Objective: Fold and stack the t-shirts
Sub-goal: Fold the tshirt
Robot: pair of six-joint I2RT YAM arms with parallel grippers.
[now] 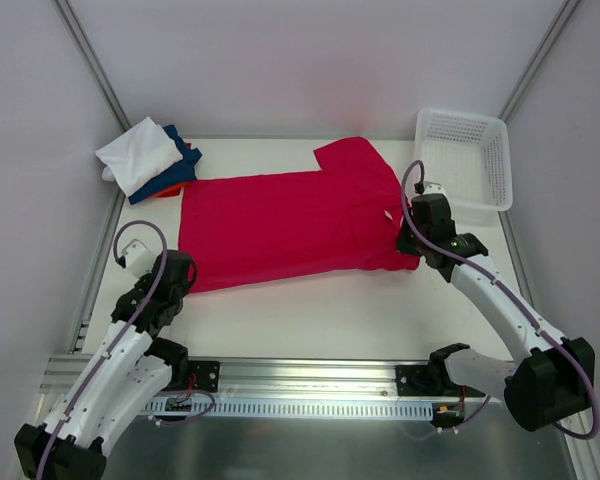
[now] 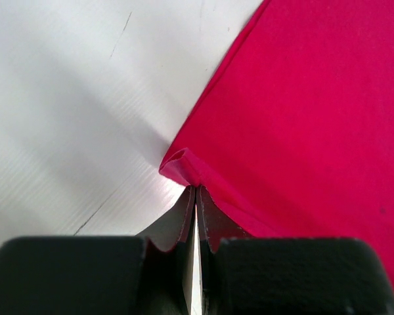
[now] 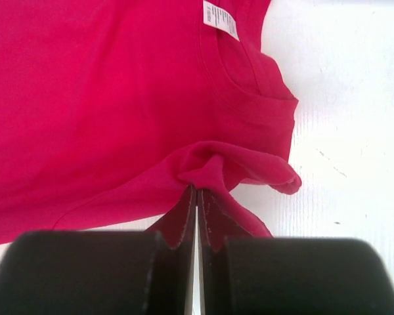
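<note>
Crimson cloth covers the middle of the table (image 1: 310, 320): the red t-shirt (image 1: 290, 225) lies spread flat, collar toward three o'clock, hem toward nine. The left claw (image 2: 196, 190) is clamped on the hem corner at the shirt's eight o'clock, a small fold of fabric pinched between its tips. The right claw (image 3: 197, 190) is clamped on a bunch of cloth at the near shoulder, about four o'clock, just below the collar and its white label (image 3: 220, 20). Gripping both near corners looks meant to lift that long edge and carry it toward twelve o'clock for a lengthwise fold. The folded pile (image 1: 150, 160) — white on top, dark blue and orange beneath — sits at ten o'clock, the basket (image 1: 470, 160) at two
</note>
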